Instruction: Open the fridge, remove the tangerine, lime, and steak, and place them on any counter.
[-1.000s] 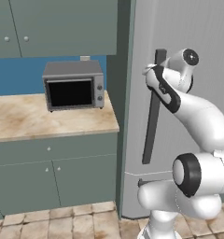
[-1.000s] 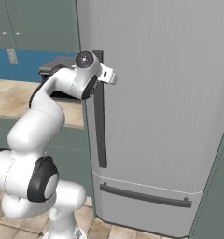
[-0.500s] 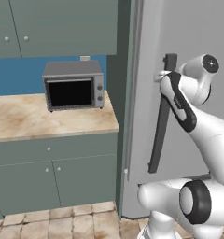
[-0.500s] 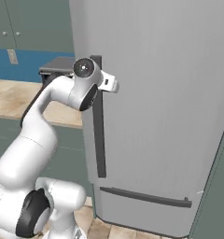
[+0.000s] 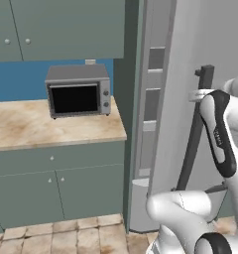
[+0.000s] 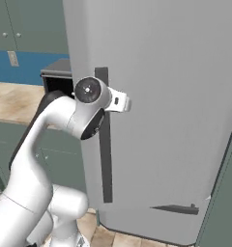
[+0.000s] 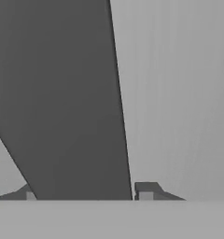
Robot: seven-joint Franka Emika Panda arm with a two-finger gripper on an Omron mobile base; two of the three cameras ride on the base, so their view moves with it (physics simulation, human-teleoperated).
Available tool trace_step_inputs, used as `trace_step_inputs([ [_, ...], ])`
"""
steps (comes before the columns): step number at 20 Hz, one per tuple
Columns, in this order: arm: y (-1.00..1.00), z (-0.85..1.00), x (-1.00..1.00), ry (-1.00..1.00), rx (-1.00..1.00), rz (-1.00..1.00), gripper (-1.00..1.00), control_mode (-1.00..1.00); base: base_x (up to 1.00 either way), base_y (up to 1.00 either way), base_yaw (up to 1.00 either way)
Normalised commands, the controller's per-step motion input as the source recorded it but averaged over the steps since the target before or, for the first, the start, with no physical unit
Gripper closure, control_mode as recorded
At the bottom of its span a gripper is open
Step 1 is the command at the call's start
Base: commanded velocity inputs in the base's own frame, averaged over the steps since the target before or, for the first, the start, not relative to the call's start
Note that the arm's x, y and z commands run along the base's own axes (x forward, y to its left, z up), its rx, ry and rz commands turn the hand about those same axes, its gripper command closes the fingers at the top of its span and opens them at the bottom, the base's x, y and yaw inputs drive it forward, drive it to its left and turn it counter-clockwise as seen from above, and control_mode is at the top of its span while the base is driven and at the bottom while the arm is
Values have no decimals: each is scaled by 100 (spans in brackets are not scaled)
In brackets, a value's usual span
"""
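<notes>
Light-grey metal takes up the right half of the left base view: the fridge [image 5: 180,99], its door swung partly out, so that a narrow slice of the grey shelves inside [image 5: 153,94] shows along its left edge in the middle of the frame. The long dark bar handle [image 5: 196,134] runs down the door at the right of that view, and the hand [image 5: 203,94] sits at its upper end, just under the top bracket. In the right base view the same handle [image 6: 105,159] stands left of centre, with the hand [image 6: 119,100] against it near the top and the white arm curving up from the lower left. A short horizontal drawer handle [image 6: 176,208] lies low on the fridge front, at the lower right of that frame.

From the hand view, the dark handle [image 7: 62,102] fills the left and centre, passing between the two fingertips [image 7: 146,189] at the bottom; the hand is closed around the bar, one tip on each side, touching or nearly so.

The beige marbled bench [image 5: 51,129] lies at the left of the left base view, above grey-green cabinets [image 5: 56,183], and carries a small grey microwave [image 5: 79,92] against the blue wall.
</notes>
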Motion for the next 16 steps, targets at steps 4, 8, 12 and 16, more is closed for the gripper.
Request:
trace_step_inputs([
  [4,-57,-4,-100,0,-2,2,100,-100,0,0,0],
  [8,-66,-1,-100,0,0,7,100,-100,0,0,0],
  [12,-33,26,-100,2,0,1,-100,-100,0,0,0],
  [16,0,46,-100,6,-2,-8,-100,-100,0,0,0],
])
